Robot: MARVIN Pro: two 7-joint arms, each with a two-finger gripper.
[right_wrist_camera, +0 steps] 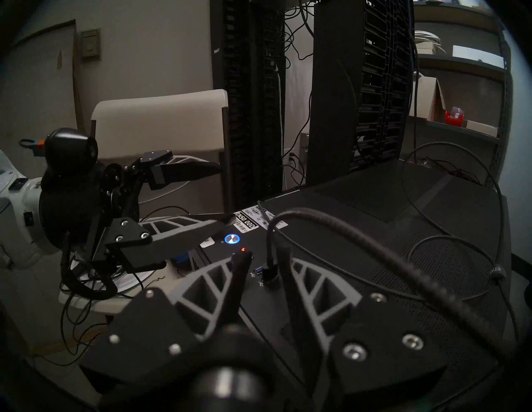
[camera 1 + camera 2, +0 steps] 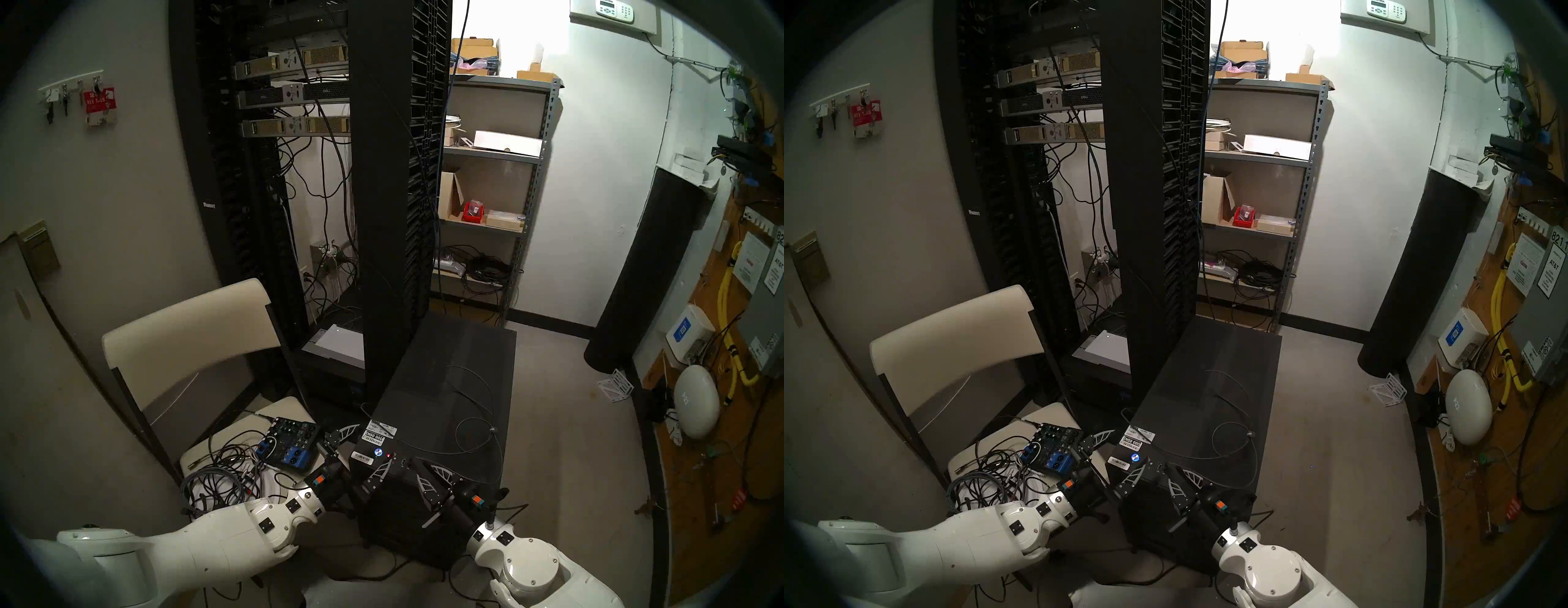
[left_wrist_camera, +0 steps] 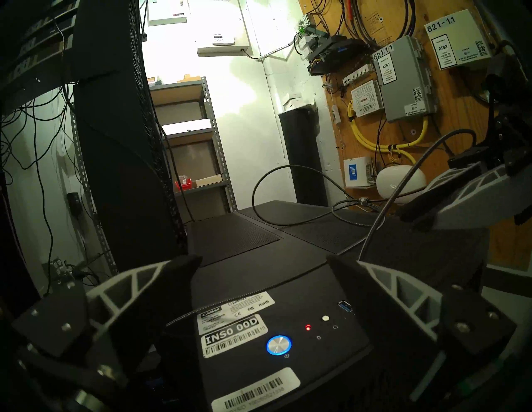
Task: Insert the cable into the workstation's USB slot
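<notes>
Claw on the right (image 1: pixel 263 254): released – its fingers stood apart on either side of the plug, the right-hand finger just beside it, and a gap showed on the other side.
Claw on the left (image 3: pixel 262 263): spread wide and grasping nothing, level over the front corner of the computer's top.
Plug (image 1: pixel 270 273): black, standing upright in a slot on the top panel, just beside a blue port (image 1: pixel 259 270).
Front panel: a round blue-lit button (image 3: pixel 278 344), a red light (image 3: pixel 308 327) and white barcode stickers (image 3: pixel 233 333).
Cable (image 1: pixel 345 230): dark grey, rising from the plug in an arch, then lying in loose loops across the top – a small silvery fitting (image 3: pixel 364 200) sat partway along.
Computer (image 2: pixel 458 382): a big black tower on the floor, its far end near the rack.
Chair (image 2: pixel 191 322): cream, to the left of the computer, carrying a small mixer (image 2: pixel 288 443) and a heap of cords (image 2: pixel 220 471).
Rack (image 2: pixel 399 191): tall, black, behind the chair and the computer.
Shelf (image 2: pixel 488 153): grey metal against the far wall, with boxes on it.
</notes>
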